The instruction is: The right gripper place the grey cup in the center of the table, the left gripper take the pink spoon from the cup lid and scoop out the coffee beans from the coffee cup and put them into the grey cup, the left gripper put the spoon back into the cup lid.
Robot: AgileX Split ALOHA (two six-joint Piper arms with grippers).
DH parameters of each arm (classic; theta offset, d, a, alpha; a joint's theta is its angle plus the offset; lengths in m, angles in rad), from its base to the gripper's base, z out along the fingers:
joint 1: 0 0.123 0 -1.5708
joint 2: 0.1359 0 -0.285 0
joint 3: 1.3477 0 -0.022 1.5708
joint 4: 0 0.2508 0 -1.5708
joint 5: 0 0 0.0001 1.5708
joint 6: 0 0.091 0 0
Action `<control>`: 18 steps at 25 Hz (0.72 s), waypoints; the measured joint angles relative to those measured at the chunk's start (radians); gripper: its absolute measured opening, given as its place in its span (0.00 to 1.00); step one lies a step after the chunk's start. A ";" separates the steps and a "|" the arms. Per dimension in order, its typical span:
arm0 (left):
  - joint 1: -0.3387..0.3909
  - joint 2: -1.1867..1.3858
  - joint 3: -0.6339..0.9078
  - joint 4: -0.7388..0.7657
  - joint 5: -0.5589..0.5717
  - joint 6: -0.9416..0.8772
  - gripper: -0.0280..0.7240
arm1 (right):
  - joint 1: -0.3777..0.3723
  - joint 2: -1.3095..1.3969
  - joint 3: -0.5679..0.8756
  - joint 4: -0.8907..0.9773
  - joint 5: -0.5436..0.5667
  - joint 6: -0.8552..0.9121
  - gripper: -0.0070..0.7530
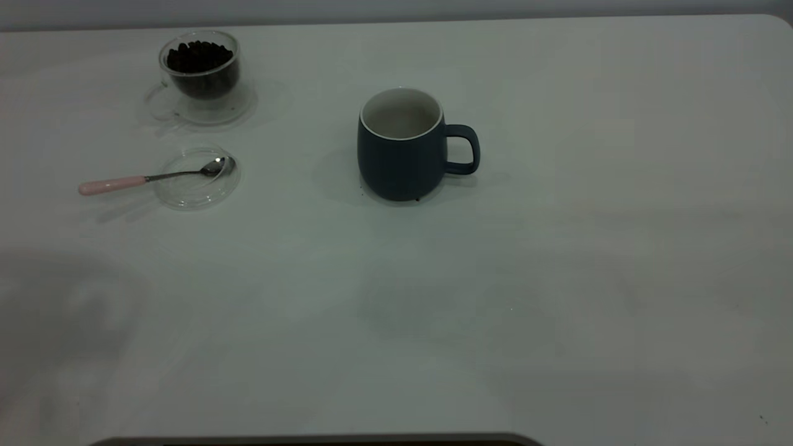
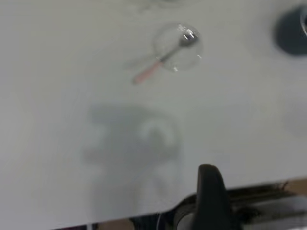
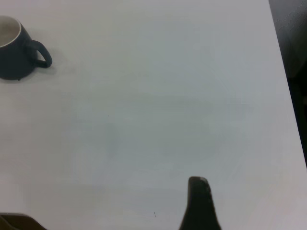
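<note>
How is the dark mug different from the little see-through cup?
The grey cup is dark blue-grey and solid; the coffee cup is clear glass. The grey cup looks bigger and empty; the coffee cup holds coffee beans. The coffee cup sits on a saucer; the grey cup stands on the bare table. Both stand upright.

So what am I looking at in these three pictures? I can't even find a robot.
It is a table with two robot arms, both pulled back. The big picture comes from a camera outside the rig; no arm shows in it. The other two come from cameras on each arm's wrist: the dark tips at their lower edges are the left gripper and right gripper. Neither holds anything.

On the plain white table stand a dark blue-grey mug near the middle and a small clear glass cup of dark coffee beans on a clear saucer. The pink-handled metal spoon rests its bowl in a flat clear glass lid.
</note>
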 joint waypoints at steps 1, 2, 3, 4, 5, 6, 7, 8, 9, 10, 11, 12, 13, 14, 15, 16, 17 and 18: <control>0.000 -0.051 0.040 -0.006 0.000 0.031 0.77 | 0.000 0.000 0.000 0.000 0.000 0.000 0.79; 0.000 -0.101 0.075 -0.006 0.000 0.054 0.77 | 0.000 0.000 0.000 0.000 0.000 0.000 0.79; 0.000 -0.142 0.102 -0.006 0.000 0.069 0.77 | 0.000 0.000 0.000 0.000 0.000 0.000 0.79; 0.000 -0.198 0.137 -0.004 0.000 0.078 0.77 | 0.000 0.000 0.000 0.000 0.000 0.000 0.79; 0.000 -0.239 0.162 -0.001 0.000 0.086 0.77 | 0.000 0.000 0.000 0.000 0.000 0.000 0.79; 0.000 -0.289 0.187 0.002 0.000 0.089 0.77 | 0.000 0.000 0.000 0.000 0.000 0.000 0.79; 0.000 -0.340 0.224 0.009 0.000 0.092 0.77 | 0.000 0.000 0.000 0.000 0.000 0.000 0.79; 0.000 -0.392 0.256 0.014 0.000 0.094 0.77 | 0.000 0.000 0.000 0.000 0.000 0.000 0.79; 0.000 -0.437 0.283 0.018 0.000 0.094 0.77 | 0.000 0.000 0.000 0.000 0.000 0.000 0.79; 0.000 -0.492 0.316 0.019 0.000 0.095 0.77 | 0.000 0.000 0.000 0.000 0.000 0.000 0.79; 0.000 -0.539 0.343 0.019 0.000 0.095 0.77 | 0.000 0.000 0.000 0.000 0.000 0.000 0.79; 0.000 -0.595 0.375 0.019 0.000 0.094 0.77 | 0.000 0.000 0.000 0.000 0.000 0.000 0.79; 0.000 -0.642 0.401 0.019 0.000 0.088 0.77 | 0.000 0.000 0.000 0.000 0.000 0.000 0.79; 0.000 -0.696 0.429 0.019 0.000 0.074 0.77 | 0.000 0.000 0.000 0.000 0.000 0.000 0.79; 0.000 -0.755 0.459 0.019 0.000 0.060 0.77 | 0.000 0.000 0.000 0.000 0.000 0.000 0.79; 0.001 -0.793 0.479 0.019 0.001 0.047 0.77 | 0.000 0.000 0.000 0.000 0.000 0.000 0.79; 0.006 -0.827 0.498 0.019 0.001 0.042 0.77 | 0.000 0.000 0.000 0.000 0.000 0.000 0.79; 0.020 -0.863 0.520 0.019 0.001 0.038 0.77 | 0.000 0.000 0.000 0.000 0.000 0.000 0.79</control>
